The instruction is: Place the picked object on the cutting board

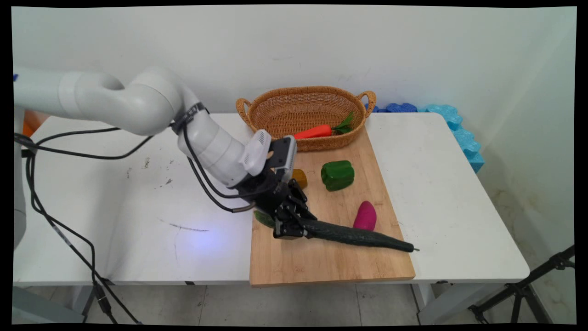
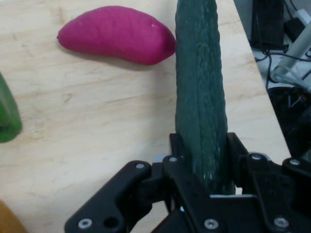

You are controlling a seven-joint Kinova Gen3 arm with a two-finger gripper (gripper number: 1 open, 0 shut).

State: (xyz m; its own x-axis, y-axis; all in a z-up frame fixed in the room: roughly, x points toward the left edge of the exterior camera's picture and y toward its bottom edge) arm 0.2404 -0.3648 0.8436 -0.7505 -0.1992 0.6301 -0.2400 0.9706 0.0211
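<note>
White wall backs a white rectangular table (image 1: pixel 138 220), which carries everything. Along the table's right half lies a pale wooden cutting board (image 1: pixel 321 266), running from the table's near edge back to an oval woven wicker basket (image 1: pixel 275 115) with two handles at the far edge; an orange carrot (image 1: pixel 313 132) with green leaves lies inside the basket.

From the left, the white robot arm (image 1: pixel 138 101) reaches down to the board's left edge. Its black two-finger gripper (image 1: pixel 294 230) is pinching the thick end of a long dark green cucumber (image 1: pixel 358 236), one finger against each side. The cucumber lies across the board's near half, its thin tip reaching just past the board's right edge.

Just beside the cucumber, toward the board's middle, sits a magenta sweet potato (image 1: pixel 365 215). Farther back is a green bell pepper (image 1: pixel 337 174), and a small yellow-brown vegetable (image 1: pixel 299 177) shows partly behind the gripper.

Risks, as a judgement: the hold is at one end only, so the long cucumber could droop, pivot or slip between the fingers if lifted. Its swinging length could knock the sweet potato, or its tip could drag over the board's right edge.
</note>
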